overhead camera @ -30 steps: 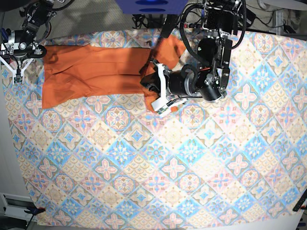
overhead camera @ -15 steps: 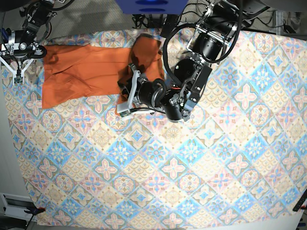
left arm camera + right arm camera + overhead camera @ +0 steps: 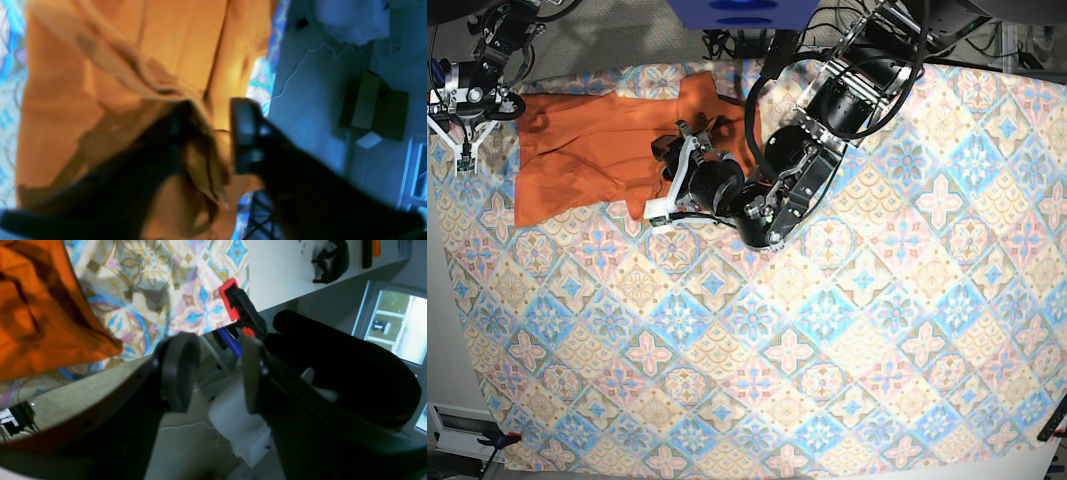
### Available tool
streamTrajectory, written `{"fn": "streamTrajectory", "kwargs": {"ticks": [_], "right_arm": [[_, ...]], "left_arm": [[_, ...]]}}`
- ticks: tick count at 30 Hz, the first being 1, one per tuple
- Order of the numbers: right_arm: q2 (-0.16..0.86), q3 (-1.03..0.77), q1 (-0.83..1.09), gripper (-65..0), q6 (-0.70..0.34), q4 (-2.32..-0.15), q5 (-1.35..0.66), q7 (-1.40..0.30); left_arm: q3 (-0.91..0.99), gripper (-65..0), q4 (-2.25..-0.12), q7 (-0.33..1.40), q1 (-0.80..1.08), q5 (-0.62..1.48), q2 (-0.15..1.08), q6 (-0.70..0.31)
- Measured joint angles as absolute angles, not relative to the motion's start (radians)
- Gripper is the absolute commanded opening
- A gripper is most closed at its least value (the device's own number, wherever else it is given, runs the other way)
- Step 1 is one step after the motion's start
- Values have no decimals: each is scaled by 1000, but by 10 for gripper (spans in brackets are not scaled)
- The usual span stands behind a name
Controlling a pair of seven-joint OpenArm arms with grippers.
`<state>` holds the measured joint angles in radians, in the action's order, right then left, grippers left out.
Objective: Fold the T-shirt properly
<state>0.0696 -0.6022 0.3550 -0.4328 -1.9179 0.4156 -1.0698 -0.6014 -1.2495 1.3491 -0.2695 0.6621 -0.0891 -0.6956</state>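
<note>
The orange T-shirt (image 3: 587, 150) lies at the far left of the table, its right end doubled over to the left in a raised fold. My left gripper (image 3: 665, 182) hovers at that folded edge. In the left wrist view my left gripper (image 3: 210, 136) is open, and loose orange cloth (image 3: 186, 60) bunches against the left finger (image 3: 176, 140) with nothing pinching it. My right gripper (image 3: 464, 148) sits past the shirt's left edge. In the right wrist view my right gripper (image 3: 213, 373) is open and empty, with the shirt's corner (image 3: 36, 316) to its upper left.
The blue-and-beige patterned tablecloth (image 3: 827, 350) covers the table. A red-and-black clamp (image 3: 238, 305) grips the table edge near my right gripper. Cables and the arm bases crowd the far edge (image 3: 867, 40).
The left arm swept leftward, carrying the shirt's right end over onto the rest of the shirt, and its jaws have parted. The right arm has not moved.
</note>
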Motion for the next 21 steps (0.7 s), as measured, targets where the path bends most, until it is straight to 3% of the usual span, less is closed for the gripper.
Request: {"fn": "streamTrajectory", "kwargs": {"ticks": [2,9,21], "right_arm": [[70,-602,355,-406,-433,-1918,415,-1069],[70,-602,355,-406,-433,-1918,415,-1069],[70,-604,320,-406,-432,-1918,419,-1073]], "left_arm": [[-603,-284,-1250,1347,-275,662,-89,-696],[-709,-284,-1250,1326,-289,656,-88,-696],[-774,-286,-1252,1053,-310,656,-92,-692]]}}
